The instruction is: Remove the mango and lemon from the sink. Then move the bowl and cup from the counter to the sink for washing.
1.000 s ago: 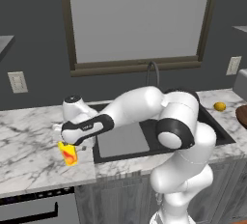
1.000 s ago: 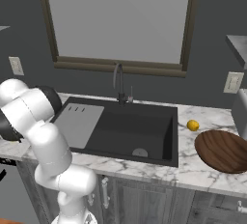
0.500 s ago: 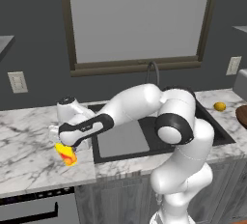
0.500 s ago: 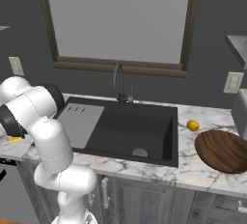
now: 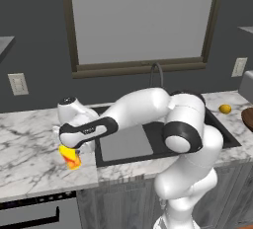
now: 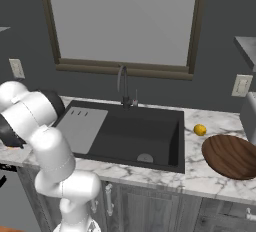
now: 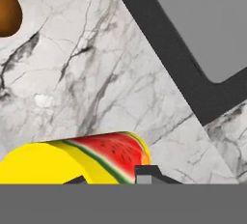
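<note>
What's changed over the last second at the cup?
The end effector dropped slightly onto the cup on the counter left of the sink and closed around it; the cup hasn't lifted. Lemon, bowl and mango stayed put.

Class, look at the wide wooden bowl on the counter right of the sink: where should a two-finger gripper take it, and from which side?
Probably the bowl's thin rim, from above, one finger inside and one outside: it looks too wide and shallow to span.
</note>
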Controlling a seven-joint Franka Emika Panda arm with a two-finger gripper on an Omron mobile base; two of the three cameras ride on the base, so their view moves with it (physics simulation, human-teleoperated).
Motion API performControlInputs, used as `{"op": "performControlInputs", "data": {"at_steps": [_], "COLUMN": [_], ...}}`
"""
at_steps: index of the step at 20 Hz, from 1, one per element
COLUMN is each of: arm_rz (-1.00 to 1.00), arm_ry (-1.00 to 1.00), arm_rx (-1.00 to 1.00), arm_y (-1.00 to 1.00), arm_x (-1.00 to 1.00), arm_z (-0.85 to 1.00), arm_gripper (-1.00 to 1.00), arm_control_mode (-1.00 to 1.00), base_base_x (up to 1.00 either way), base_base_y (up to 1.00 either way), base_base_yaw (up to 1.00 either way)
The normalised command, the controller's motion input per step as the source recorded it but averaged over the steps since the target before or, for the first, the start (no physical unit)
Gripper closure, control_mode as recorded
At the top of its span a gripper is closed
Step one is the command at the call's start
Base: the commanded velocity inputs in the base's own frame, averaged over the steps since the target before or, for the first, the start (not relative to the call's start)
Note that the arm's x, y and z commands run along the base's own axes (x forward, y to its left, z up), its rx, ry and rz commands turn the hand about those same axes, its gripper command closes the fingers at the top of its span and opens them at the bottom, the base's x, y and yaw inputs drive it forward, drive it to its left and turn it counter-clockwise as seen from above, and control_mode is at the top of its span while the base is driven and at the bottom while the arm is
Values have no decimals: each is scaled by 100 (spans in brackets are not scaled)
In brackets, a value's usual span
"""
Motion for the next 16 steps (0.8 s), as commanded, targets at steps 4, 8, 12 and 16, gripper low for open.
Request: {"op": "performControlInputs", "data": {"at_steps": [4, 8, 12, 16], "arm_rz": [-18, -16, -12, -9], "arm_ry": [0, -2, -7, -9], "arm_rx": [0, 0, 0, 0], "arm_y": [-35, -37, -34, -35], "arm_x": [-19, -21, -15, -13], "arm_z": [8, 14, 23, 21], "arm_gripper": [100, 100, 100, 100], "arm_control_mode": [-100, -100, -100, -100], "base_base_x": [0, 0, 0, 0], "base_base_y": [0, 0, 0, 0], "base_base_yaw": [0, 0, 0, 0]}}
